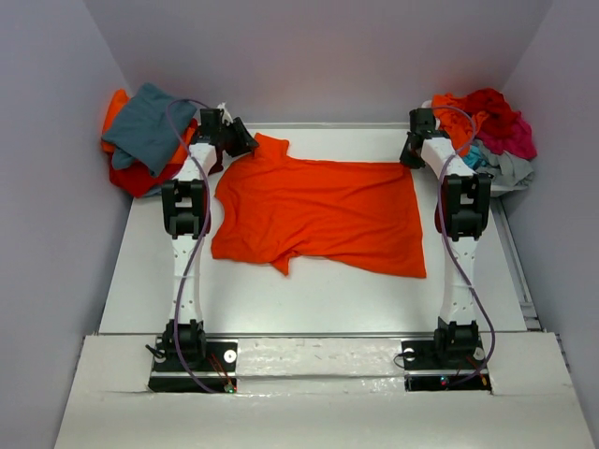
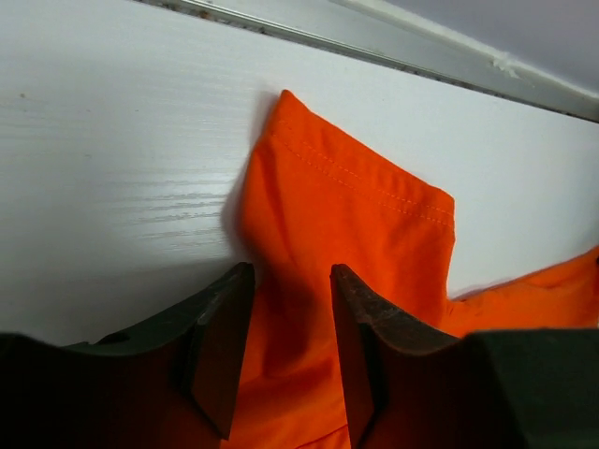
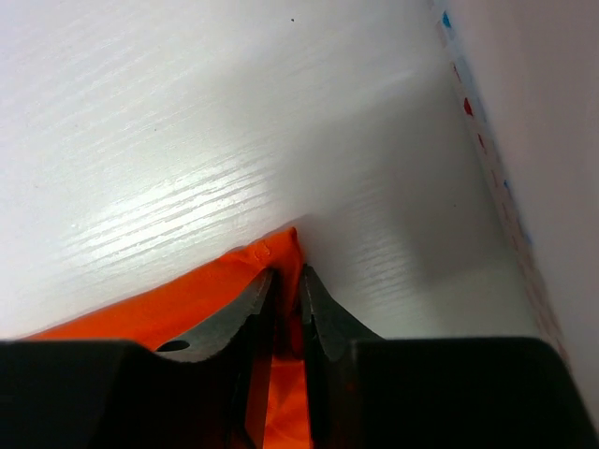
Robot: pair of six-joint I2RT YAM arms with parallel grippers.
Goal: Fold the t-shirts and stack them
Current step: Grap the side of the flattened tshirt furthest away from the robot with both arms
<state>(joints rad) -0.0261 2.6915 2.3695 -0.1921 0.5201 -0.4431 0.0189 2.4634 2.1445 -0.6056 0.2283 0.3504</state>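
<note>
A bright orange t-shirt lies spread flat across the white table. My left gripper is at its far left sleeve. In the left wrist view the left gripper is open, and its fingers straddle the sleeve cloth, which fills the space between them. My right gripper is at the shirt's far right corner. In the right wrist view the right gripper is shut on that corner, which pokes out just past the tips.
A pile of t-shirts, teal-grey on top of red and orange, sits at the far left corner. Another heap of red, magenta, turquoise and grey shirts sits at the far right. The table's far rail runs just beyond the sleeve.
</note>
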